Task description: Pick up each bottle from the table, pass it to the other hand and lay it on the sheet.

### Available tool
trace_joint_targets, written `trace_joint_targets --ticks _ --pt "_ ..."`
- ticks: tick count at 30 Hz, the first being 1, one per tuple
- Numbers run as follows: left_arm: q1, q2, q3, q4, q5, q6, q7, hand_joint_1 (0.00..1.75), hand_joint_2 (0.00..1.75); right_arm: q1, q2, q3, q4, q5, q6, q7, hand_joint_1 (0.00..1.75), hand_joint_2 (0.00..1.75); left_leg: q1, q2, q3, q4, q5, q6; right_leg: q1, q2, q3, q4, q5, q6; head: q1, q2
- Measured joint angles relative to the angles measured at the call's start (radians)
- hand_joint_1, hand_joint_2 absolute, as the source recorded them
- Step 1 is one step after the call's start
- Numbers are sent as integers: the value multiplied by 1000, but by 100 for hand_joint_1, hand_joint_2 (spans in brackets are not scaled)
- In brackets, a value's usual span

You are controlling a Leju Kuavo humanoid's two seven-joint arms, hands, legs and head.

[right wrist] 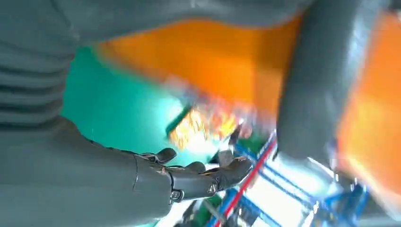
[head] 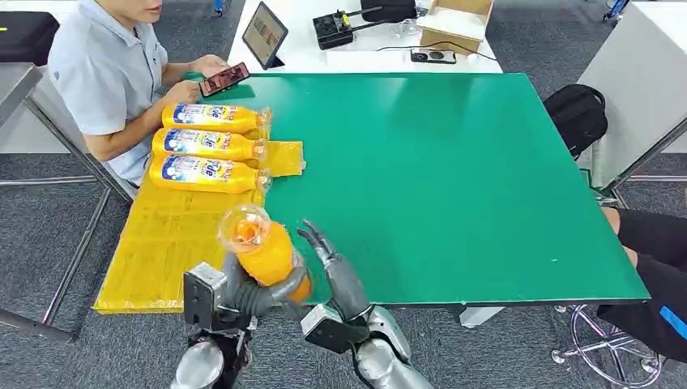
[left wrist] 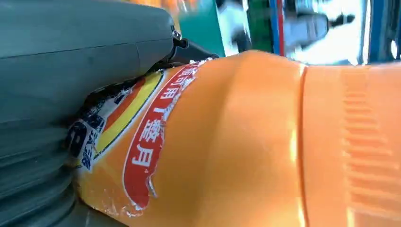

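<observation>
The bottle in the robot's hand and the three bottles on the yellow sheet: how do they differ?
The held bottle is off the table, gripped by the left hand; the three bottles rest on the yellow sheet. The held bottle points its clear end up toward the camera; the three lie flat on their sides, side by side. The three show blue labels; the held bottle's label is hidden in the head view. All four are orange.

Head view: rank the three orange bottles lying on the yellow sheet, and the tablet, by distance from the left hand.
From the left hand:
1. Orange bottle nearest the robot, on the yellow sheet.
2. Middle orange bottle.
3. Far orange bottle, beside the person.
4. Dark tablet, on the white table beyond.
</observation>
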Motion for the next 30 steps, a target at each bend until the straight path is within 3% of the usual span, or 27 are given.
trace_joint_targets --ticks 14,22,30 --pt "-57 35 137 54 -335 208 39 175 175 51 15 -130 -95 -107 -135 -58 0 0 0 0 0 0 0 0 0 0 0 0 0 0 0 0" --pt "-193 88 163 241 -791 291 171 175 175 61 27 -149 -119 -122 -107 -61 0 0 0 0 0 0 1 0 0 0 0 0 0 0 0 0" --pt "-319 156 176 446 -1012 258 265 175 175 186 5 -150 -207 -84 -7 -26 0 0 0 0 0 0 0 0 0 0 -1 0 0 0 0 0"
